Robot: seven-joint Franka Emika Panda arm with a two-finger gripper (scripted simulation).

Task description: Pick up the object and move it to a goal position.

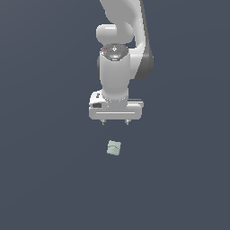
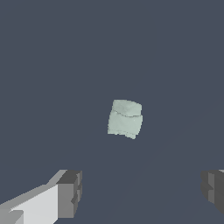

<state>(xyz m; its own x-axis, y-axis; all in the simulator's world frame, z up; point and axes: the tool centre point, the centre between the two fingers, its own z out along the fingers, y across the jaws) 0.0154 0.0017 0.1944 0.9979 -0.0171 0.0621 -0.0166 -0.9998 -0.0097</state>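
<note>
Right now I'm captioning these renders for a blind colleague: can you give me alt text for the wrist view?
A small pale mint-green block with faint creases lies alone on a flat dark blue-grey surface. Nearer the camera, the gripper's two dark grey fingers stand wide apart, open and holding nothing, clear of the block.

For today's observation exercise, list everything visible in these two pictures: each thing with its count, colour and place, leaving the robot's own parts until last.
Block: one, pale mint-green, on the dark surface, apart from the gripper and untouched; also in the wrist view.
Surface: one, dark slate-blue, fills the background.
Arm: one, white with dark grey joints, reaching in from the exterior view's top.
Gripper: one, white, fingers grey, spread wide and empty.
</note>
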